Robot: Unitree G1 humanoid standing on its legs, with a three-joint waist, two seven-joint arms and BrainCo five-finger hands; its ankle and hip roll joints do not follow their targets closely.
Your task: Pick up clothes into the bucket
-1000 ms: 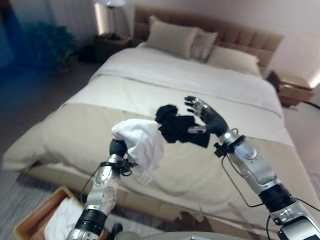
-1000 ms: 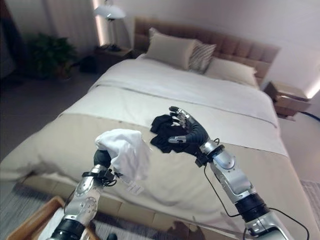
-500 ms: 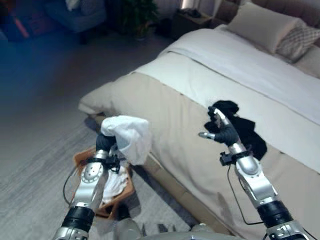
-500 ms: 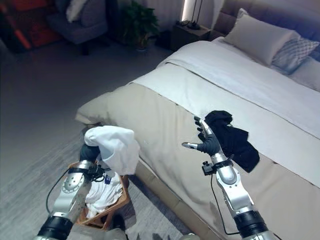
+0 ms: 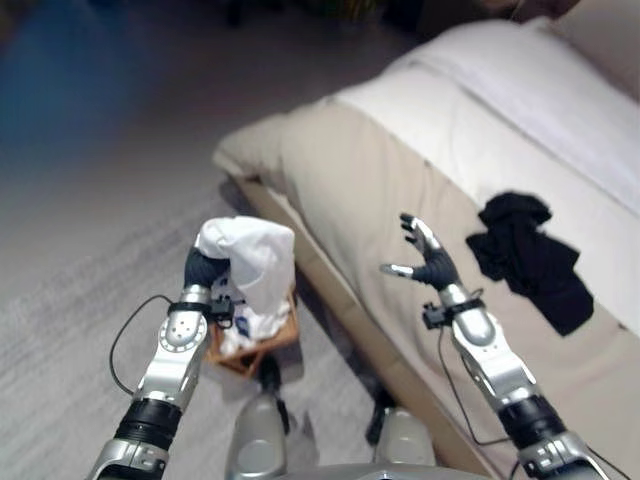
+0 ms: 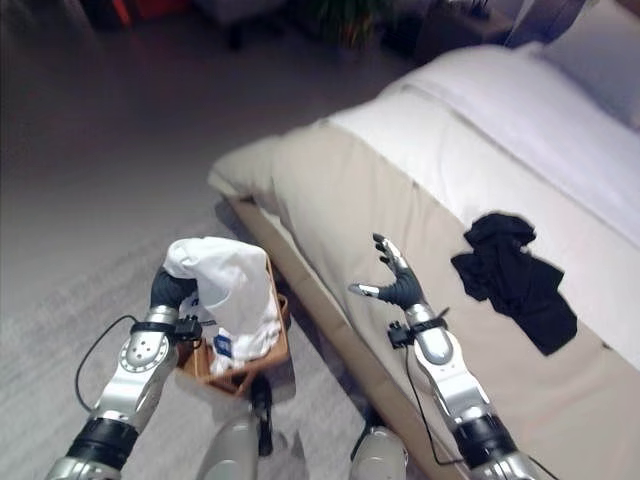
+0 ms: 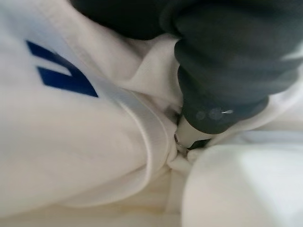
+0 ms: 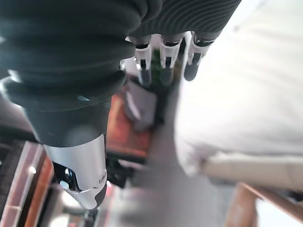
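A white garment point(image 5: 252, 262) hangs bunched from my left hand point(image 5: 203, 270), whose fingers are curled into the cloth. It is held just above a wooden basket point(image 6: 281, 345) on the floor beside the bed. In the left wrist view white fabric with a blue mark point(image 7: 66, 78) wraps round my thumb point(image 7: 208, 118). A black garment point(image 5: 530, 262) lies crumpled on the bed, to the right of my right hand point(image 5: 428, 264). That hand hovers open over the bed's edge, fingers point(image 8: 163, 54) straight, holding nothing.
The basket holds more white clothes point(image 5: 243, 325). The bed point(image 5: 380, 180) has a beige cover and a white sheet point(image 5: 520, 110) and runs diagonally across the right. Grey carpet point(image 5: 90, 260) spreads to the left of the basket.
The view has swung down and left, from the bed towards the floor. My left hand, still holding the white garment, now hangs over the basket. The right hand stays open, off the black garment.
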